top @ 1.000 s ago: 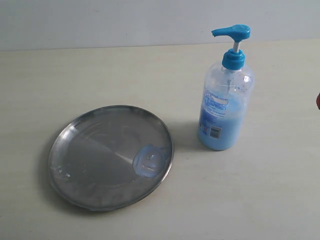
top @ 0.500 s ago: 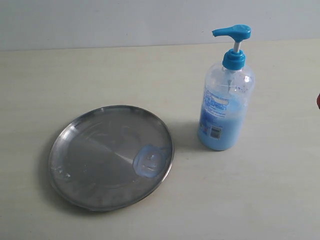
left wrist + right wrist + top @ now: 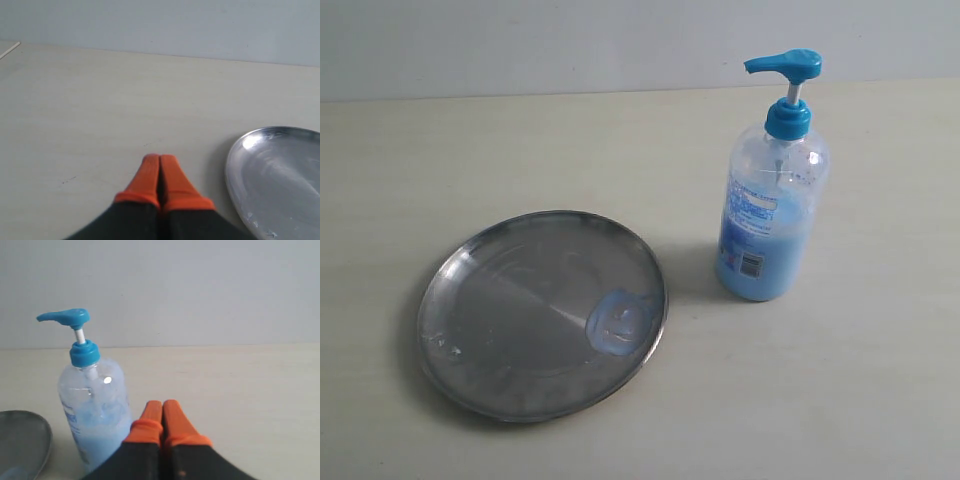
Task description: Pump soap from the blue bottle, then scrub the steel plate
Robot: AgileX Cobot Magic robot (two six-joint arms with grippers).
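Open table (image 3: 520,140) all around upright blue bottle (image 3: 770,215) and steel plate (image 3: 510,310).

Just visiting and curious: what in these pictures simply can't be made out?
- Exterior view: the blue bottle has label print too small to read; neither arm shows.
- Left wrist view: the picture's edge cuts off most of the steel plate.
- Right wrist view: the shut right gripper hides part of the blue bottle's base.

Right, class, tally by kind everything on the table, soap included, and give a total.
Blue pump bottle: 1
Steel plate: 1
Blob of light blue soap, on the plate: 1
Total: 3
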